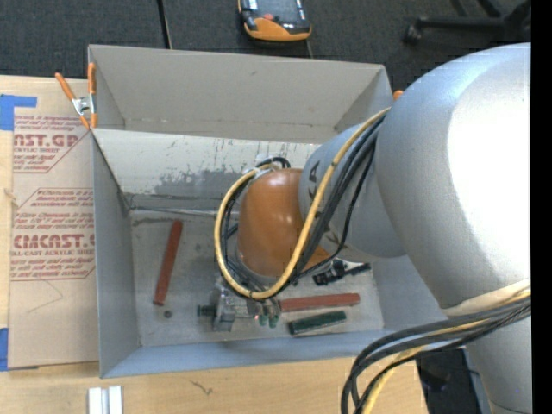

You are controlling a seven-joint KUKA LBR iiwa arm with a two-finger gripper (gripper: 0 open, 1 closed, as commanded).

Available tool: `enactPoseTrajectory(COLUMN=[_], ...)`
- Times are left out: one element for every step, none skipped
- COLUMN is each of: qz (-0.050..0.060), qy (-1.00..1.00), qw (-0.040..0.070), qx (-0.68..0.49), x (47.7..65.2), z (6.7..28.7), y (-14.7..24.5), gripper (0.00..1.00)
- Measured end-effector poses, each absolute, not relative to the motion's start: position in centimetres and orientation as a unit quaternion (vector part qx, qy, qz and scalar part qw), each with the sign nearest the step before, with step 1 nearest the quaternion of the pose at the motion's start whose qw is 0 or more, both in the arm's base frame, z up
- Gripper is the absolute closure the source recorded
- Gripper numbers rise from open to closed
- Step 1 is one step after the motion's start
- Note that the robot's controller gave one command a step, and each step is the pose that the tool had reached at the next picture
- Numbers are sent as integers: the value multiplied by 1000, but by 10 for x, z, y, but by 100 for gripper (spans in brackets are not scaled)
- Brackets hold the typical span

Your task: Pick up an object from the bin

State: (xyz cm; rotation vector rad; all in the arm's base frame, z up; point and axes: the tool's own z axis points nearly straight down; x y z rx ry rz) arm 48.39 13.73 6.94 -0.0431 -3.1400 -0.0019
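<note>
My gripper [222,310] is low over the bin floor near the front, left of centre, mostly hidden under the arm's orange cover. Just to its right lie a red-brown flat stick [320,301] and, below that, a dark green stick [316,322], both lengthwise along the front wall. A small green-tipped piece [269,317] sits between the gripper and these sticks. Whether anything is in the gripper is hidden.
Another red-brown stick [168,262] lies slanted on the left side of the floor, with a small dark speck [168,313] below it. A small black clip-like thing [341,271] rests at the right, close to the arm, which covers the bin's right half.
</note>
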Motion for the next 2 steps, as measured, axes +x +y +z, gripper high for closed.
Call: enactPoseTrajectory(qz=[-1, 0], qy=[-1000, -1000], qw=[1, 2], qx=[-14, -14], x=[484, 483], z=[69, 72], y=[137, 137], gripper=[100, 100])
